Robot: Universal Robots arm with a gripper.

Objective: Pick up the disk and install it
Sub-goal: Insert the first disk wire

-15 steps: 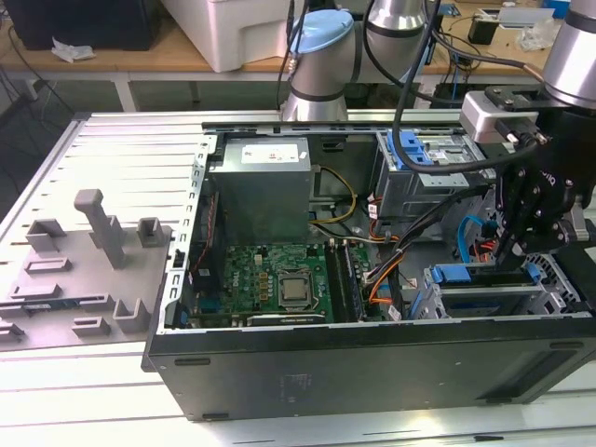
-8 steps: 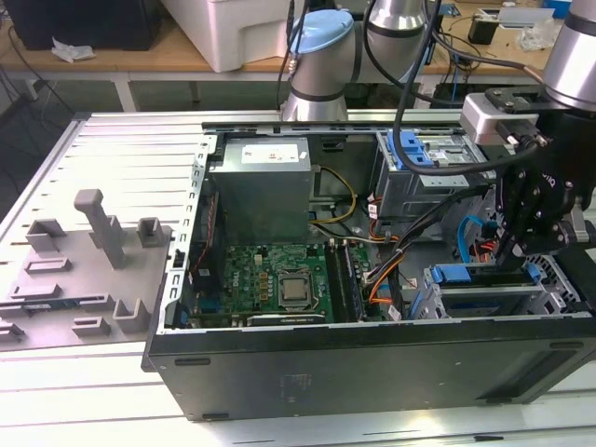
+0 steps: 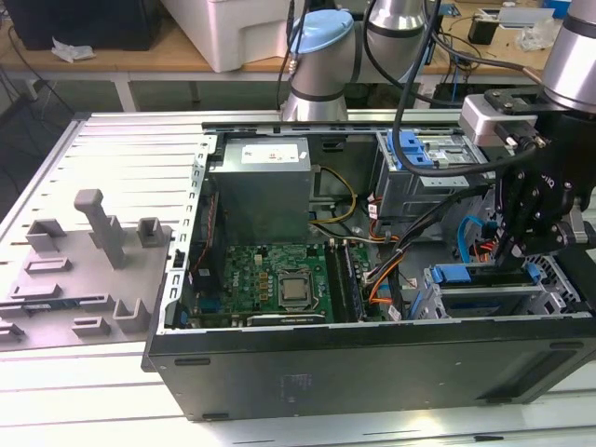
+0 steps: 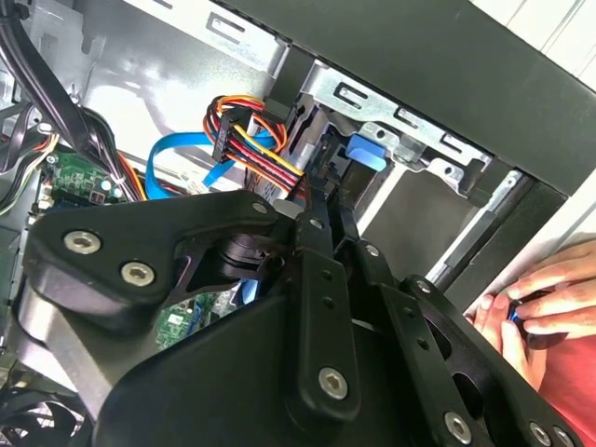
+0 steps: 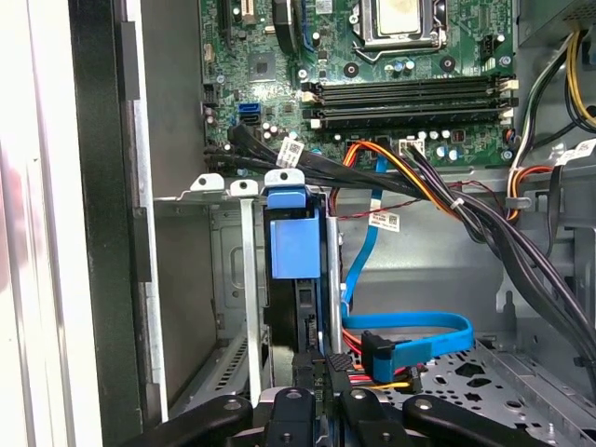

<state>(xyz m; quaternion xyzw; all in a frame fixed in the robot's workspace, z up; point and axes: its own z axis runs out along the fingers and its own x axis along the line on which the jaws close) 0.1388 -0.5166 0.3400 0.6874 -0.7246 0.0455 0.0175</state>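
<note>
The open computer case (image 3: pixel 372 372) lies on its side on the table (image 3: pixel 112 186), near the table's front edge. The pincer (image 3: pixel 521 250) is lowered into the drive cage (image 3: pixel 549 298) at the case's front corner, on the exterior view's right. The disk (image 5: pixel 296 247) stands on edge in a cage slot, its blue carrier strip facing up. The pincer's narrowly parted fingers (image 5: pixel 309 410) straddle the disk's edge; whether they clamp it cannot be told. A person's hand (image 4: pixel 540 298) rests beside the case wall.

You see the gripper (image 4: pixel 321 200) reaching toward the grey drive cage (image 4: pixel 391 126), where a blue tab (image 4: pixel 365 151) sits. Orange-yellow cables (image 4: pixel 244 140) run beside it; a person's hand (image 4: pixel 535 298) rests near the case edge.
</note>
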